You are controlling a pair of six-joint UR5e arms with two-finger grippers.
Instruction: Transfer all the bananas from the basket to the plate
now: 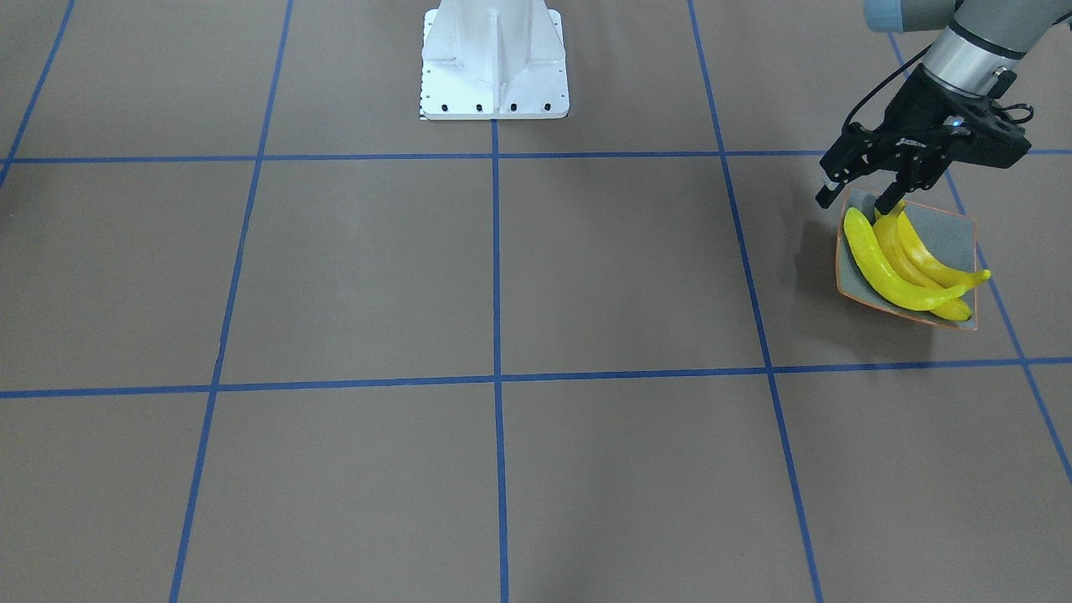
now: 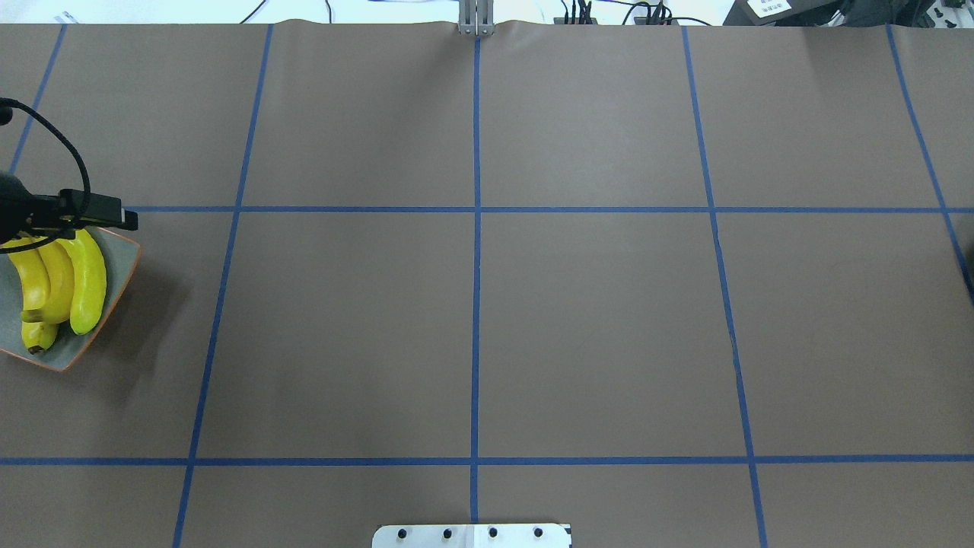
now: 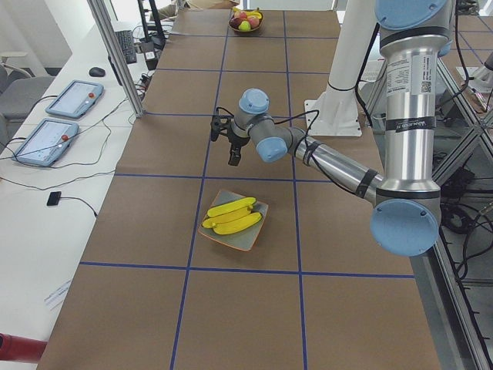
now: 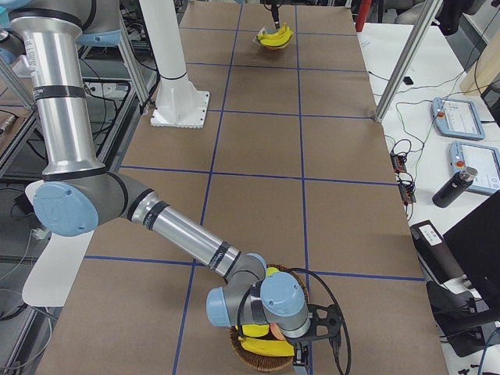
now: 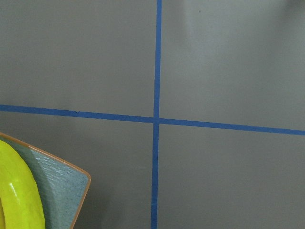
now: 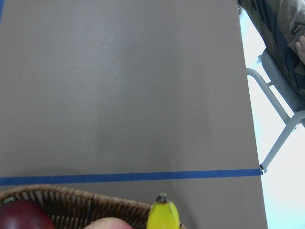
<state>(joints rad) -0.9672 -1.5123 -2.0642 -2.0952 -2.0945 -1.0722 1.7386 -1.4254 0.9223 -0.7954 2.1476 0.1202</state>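
**Overhead exterior barely catches it: three on the plate, one to go**

Left gripper [image 1: 856, 199] hangs above the plate [image 1: 955, 230], clear of it, jaws spread with nothing between them. Right below it three bananas [image 1: 886, 272] lie side by side with their curves nested. My guess is that lying along the same line lets them settle into the dish's dip, so they won't roll off the upturned rim.

Way off at the other end of the table, the right gripper [image 4: 306, 348] sits over the basket [image 6: 71, 198]. It's open, as the side camera shows. Just under its wrist cam the last banana [image 6: 163, 217] pokes up tip-first near the wicker rim, with a red apple [image 6: 21, 217] close beside it. That apple and the rim look like the main things in the way of a clean grab.

Between the two grippers it's brown table, blue tape lines [image 1: 496, 335] and the white pedestal [image 1: 494, 63]. A person [image 6: 281, 33] sits past the table edge, beyond the right gripper.
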